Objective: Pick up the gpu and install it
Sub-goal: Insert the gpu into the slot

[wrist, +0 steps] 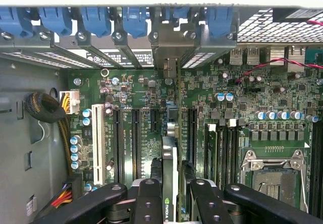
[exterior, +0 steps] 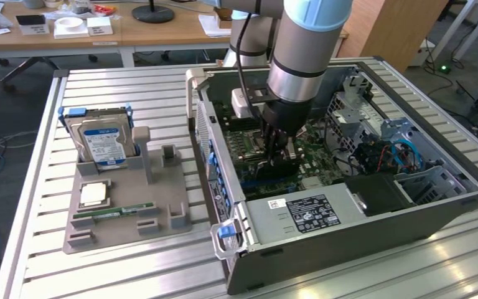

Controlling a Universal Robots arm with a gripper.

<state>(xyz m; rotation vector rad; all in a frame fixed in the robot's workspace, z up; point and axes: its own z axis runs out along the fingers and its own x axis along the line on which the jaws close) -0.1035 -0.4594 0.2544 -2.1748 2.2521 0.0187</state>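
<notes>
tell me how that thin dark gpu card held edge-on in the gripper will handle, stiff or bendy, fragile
The thin dark gpu card looks like a rigid board, so probably stiff, not floppy. Pinched edge-on by the black gripper, it could tilt if nudged sideways. Standing in its slot on the green motherboard, it seems fragile: a skewed push would likely stress its edge.

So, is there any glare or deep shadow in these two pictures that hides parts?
Exterior view: the computer case is fairly well lit inside; only the bit of motherboard right under the claw is shaded and hard to read. Wrist view: even light on the board, a washed-out white band along one edge; the gpu appears edge-on between the claw's fingers.
</notes>
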